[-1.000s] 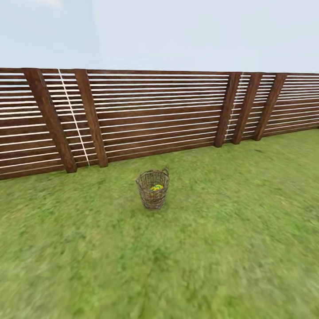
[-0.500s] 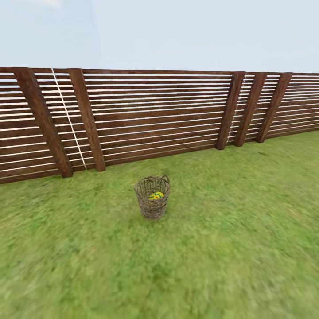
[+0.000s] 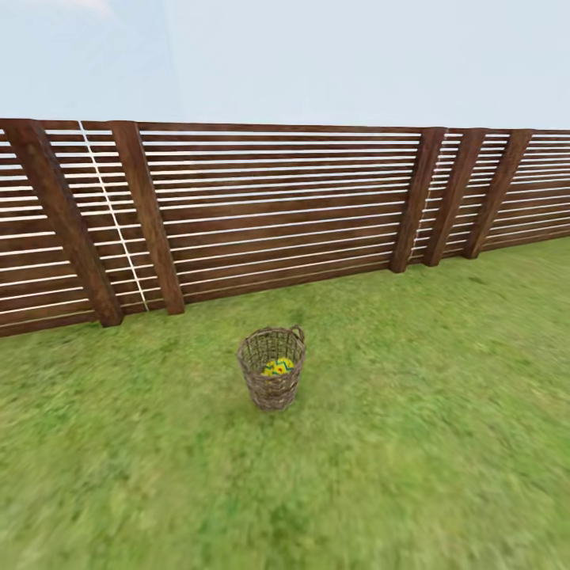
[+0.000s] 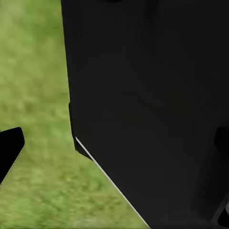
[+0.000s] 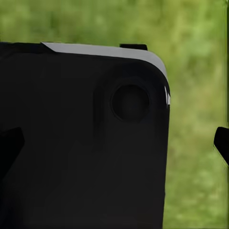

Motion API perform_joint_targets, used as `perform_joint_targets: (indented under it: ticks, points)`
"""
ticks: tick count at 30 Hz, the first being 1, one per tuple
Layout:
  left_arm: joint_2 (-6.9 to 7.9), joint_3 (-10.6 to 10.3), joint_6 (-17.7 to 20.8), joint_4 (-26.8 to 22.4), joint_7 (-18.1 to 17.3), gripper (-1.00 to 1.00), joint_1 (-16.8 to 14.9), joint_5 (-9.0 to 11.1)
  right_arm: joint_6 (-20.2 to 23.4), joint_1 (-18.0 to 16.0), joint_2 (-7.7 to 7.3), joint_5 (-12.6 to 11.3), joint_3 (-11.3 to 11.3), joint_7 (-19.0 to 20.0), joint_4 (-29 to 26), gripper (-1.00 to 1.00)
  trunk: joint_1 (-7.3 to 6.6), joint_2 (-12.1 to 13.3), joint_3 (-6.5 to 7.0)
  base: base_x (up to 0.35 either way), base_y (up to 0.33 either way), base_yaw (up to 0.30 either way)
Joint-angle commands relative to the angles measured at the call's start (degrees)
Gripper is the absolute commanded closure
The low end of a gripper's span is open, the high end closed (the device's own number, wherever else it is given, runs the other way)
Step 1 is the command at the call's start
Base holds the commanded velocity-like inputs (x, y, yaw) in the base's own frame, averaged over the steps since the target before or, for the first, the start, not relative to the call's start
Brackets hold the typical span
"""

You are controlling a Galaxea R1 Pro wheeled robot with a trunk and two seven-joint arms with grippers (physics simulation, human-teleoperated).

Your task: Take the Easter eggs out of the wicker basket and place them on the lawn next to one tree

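Standing upright on the lawn [image 3: 412,443], the wicker basket [image 3: 271,378] holds patterned yellow eggs [image 3: 277,366]; their count is unclear. Farther off runs a brown slatted fence [image 3: 277,214]. Both wrist views show fingertips at opposite edges, so both claws look spread.

Open-woven twig wicker on the basket [image 3: 271,378], rough, matt grey-brown, gaps between the strands. Smooth, painted-looking yellow shell on the egg [image 3: 278,366] inside, with red and blue markings; count unclear. Soft, mottled, matt green grass across the lawn [image 3: 412,443]. Dark brown wood on the fence [image 3: 277,214], smooth slats and posts, low sheen. Matt black, smooth casing on the robot body [image 4: 152,95], hard like plastic, pale-edged.
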Motion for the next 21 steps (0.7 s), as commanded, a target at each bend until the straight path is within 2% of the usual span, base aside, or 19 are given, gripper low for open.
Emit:
perform_joint_targets:
  ticks: [1,21]
  points:
    - [0.01,0.0,0.0,-0.1,-0.1,-1.00,0.0,0.0,-0.2,0.0,-0.01,0.0,0.0,0.0,0.0,-1.00,0.04,0.0,-0.04,0.341,0.000,0.000]
    - [0.01,0.0,0.0,-0.1,-0.1,-1.00,0.0,0.0,-0.1,0.0,-0.02,0.2,0.1,0.0,-0.2,-1.00,0.04,0.0,-0.04,0.341,0.000,0.000]
